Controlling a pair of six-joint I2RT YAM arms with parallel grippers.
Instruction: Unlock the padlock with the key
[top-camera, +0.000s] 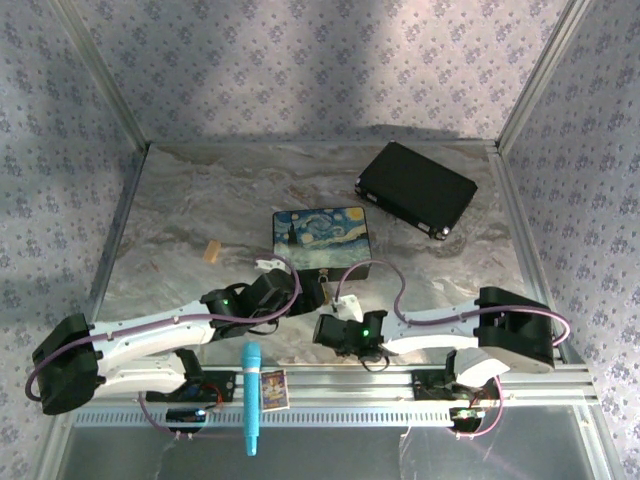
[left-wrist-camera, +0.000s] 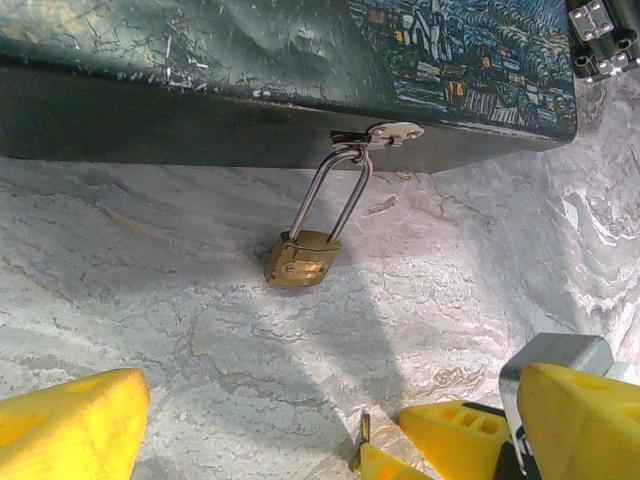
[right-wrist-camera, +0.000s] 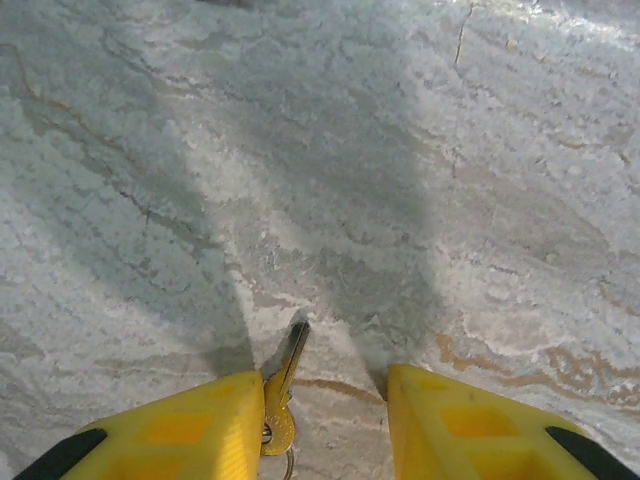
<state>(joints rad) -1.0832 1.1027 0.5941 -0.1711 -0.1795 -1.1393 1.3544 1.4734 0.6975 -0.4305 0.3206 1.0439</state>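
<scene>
The brass padlock (left-wrist-camera: 303, 258) rests on the marble table, its silvery shackle hooked through the hasp (left-wrist-camera: 385, 132) on the front of the Starry Night box (left-wrist-camera: 300, 60). My left gripper (left-wrist-camera: 320, 440) is open just in front of the padlock, with its yellow fingers (left-wrist-camera: 70, 425) wide apart. The key (right-wrist-camera: 285, 385) lies flat on the table beside my right gripper's left finger (right-wrist-camera: 190, 430). That right gripper (right-wrist-camera: 325, 420) is open and low over the table. The key's tip (left-wrist-camera: 365, 428) points toward the padlock in the left wrist view.
The Starry Night box (top-camera: 322, 238) sits mid-table with a black case (top-camera: 415, 188) behind it to the right. A small tan block (top-camera: 211, 251) lies at the left. A long blue object (top-camera: 251, 398) and a card (top-camera: 273, 387) rest on the front rail.
</scene>
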